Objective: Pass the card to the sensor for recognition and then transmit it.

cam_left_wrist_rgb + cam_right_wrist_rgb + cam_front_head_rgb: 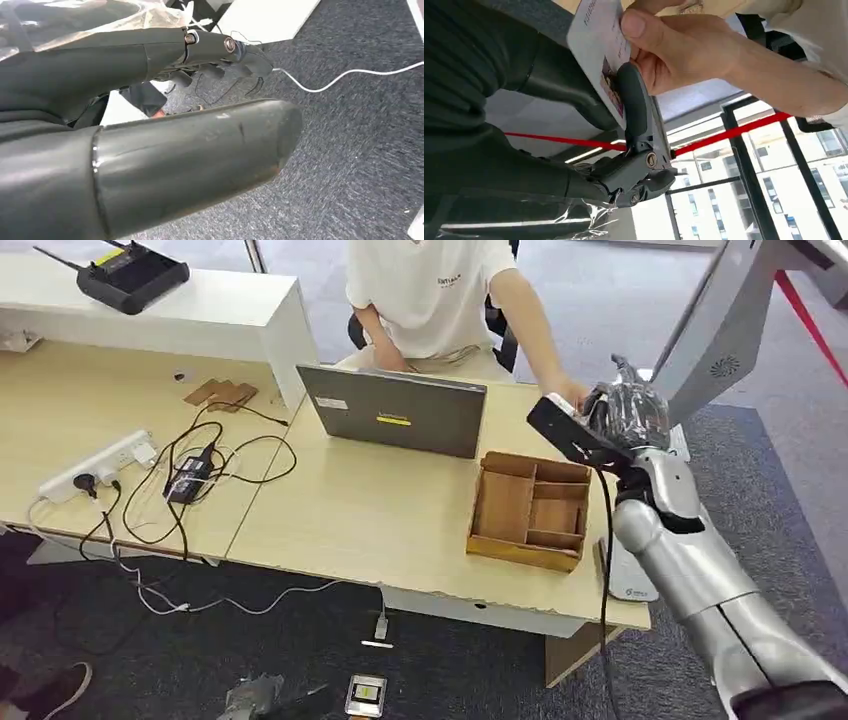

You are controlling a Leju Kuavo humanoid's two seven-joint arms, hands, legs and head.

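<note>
A white card (pixel 596 50) with a small photo on it is pinched between the thumb and a dark finger of my right hand (pixel 636 115). A person's hand (pixel 679 50) grips the same card from the other side. In the head view my right hand (pixel 625 412) is raised over the desk's far right corner, meeting the hand (pixel 572 392) of the seated person (pixel 430 290). My left hand (pixel 125 65) hangs over grey carpet with its fingers stretched out and nothing in it. A black box with antennas (pixel 130 275) sits on the white counter at the back left.
A grey laptop (pixel 395 410) stands open in front of the person. A wooden divided tray (pixel 478 502) lies right of it, and a flat white device (pixel 625 575) at the desk's right edge. A power strip (pixel 95 468) and tangled cables cover the left desk.
</note>
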